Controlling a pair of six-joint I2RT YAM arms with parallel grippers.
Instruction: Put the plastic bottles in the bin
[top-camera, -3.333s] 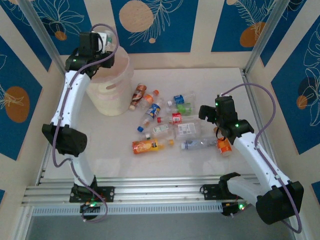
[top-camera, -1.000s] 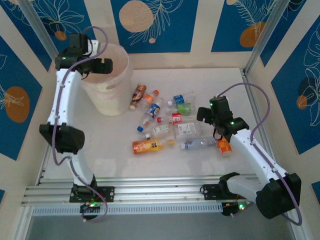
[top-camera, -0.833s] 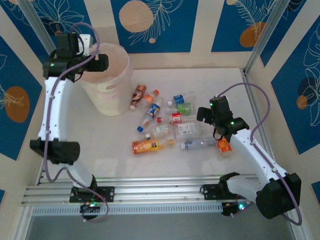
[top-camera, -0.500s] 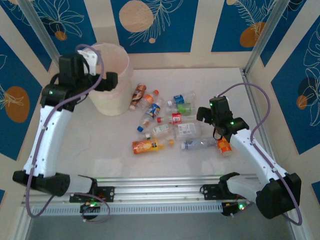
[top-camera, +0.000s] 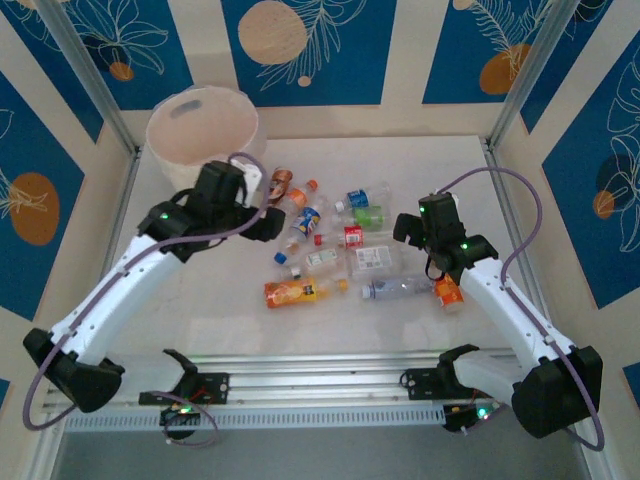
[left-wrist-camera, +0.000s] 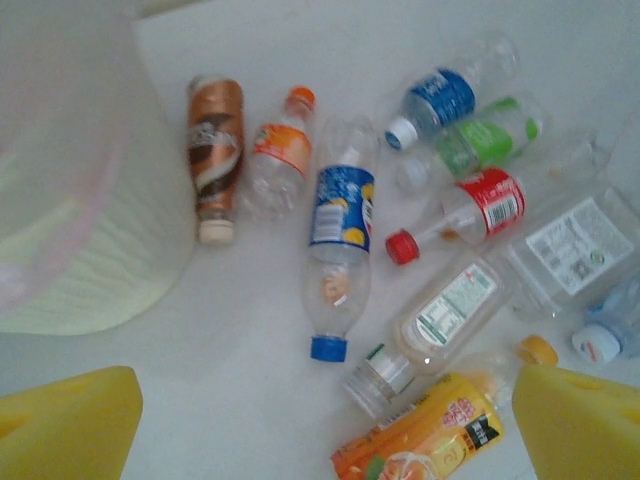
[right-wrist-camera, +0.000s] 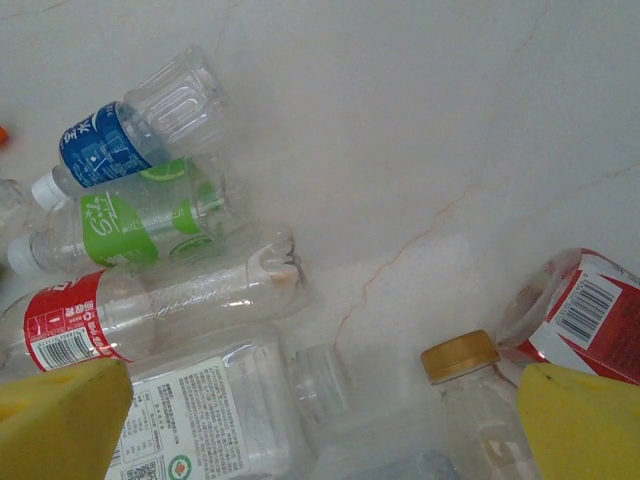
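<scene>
Just beside the bin (top-camera: 165, 150), the left hand (top-camera: 263, 217) now hangs high over the near end of the bottle pile. About three seconds back it was up over the bin's rim; since then the arm swung off and came down a little. Its fingers are spread wide with nothing between them in the wrist view (left-wrist-camera: 320, 440), so I'd judge a drop is done and the next pick is starting.

The brown bottle (left-wrist-camera: 215, 155) lies closest to the bin, nearly at its wall (left-wrist-camera: 70, 200). The blue-label bottle (left-wrist-camera: 338, 250) is a bit further out, the orange juice bottle (left-wrist-camera: 420, 440) further again. About a dozen bottles remain on the table, so there's plenty left to do.

The right hand (top-camera: 415, 228), far from the bin, has stayed put, fingers spread and empty (right-wrist-camera: 320, 430), above clear bottles; a red-label bottle (right-wrist-camera: 585, 310) lies beside it.

Bin contents: can't tell, the inside looks pale and blurry.
</scene>
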